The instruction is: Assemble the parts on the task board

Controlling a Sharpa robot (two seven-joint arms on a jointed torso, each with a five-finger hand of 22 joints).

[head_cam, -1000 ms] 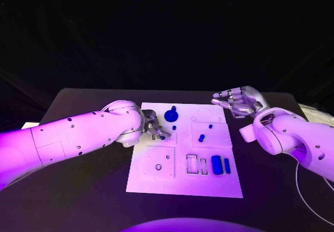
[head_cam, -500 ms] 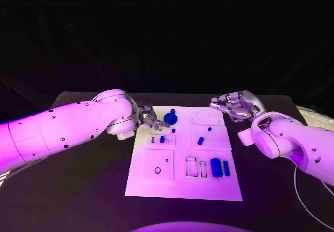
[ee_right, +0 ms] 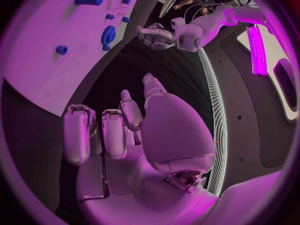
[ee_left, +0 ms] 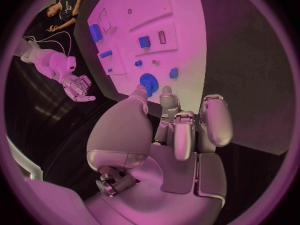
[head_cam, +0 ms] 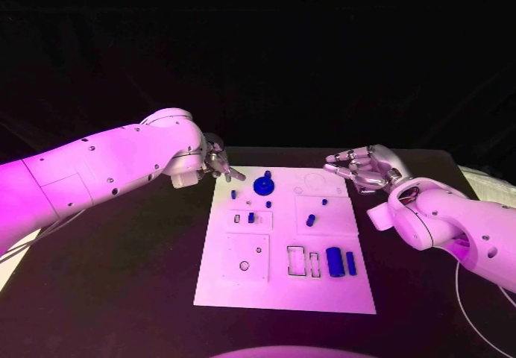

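A flat white rectangular task board [head_cam: 286, 283] lies in the middle of a matte black worktop [head_cam: 129, 261], its surface marked with shallow outlined recesses — squares, slots and faint circles. Small glossy blue parts sit across it: a round gear-like disc [head_cam: 265, 184] near the far edge, a short peg [head_cam: 311, 220] near the middle, and a stubby cylinder [head_cam: 335, 261] beside a slimmer bar [head_cam: 350, 261] toward the near right side. The left hand [head_cam: 218, 165], silver and metallic at the end of a smooth white arm, hovers at the board's far left corner, just beside the disc; in the left wrist view its fingers [ee_left: 181, 135] are curled inward with nothing between them. The right hand [head_cam: 364, 167] hangs off the board's far right corner, above the dark worktop; its fingers [ee_right: 106, 135] are likewise bent in toward the palm and grip nothing. Neither hand touches the board or any blue piece.
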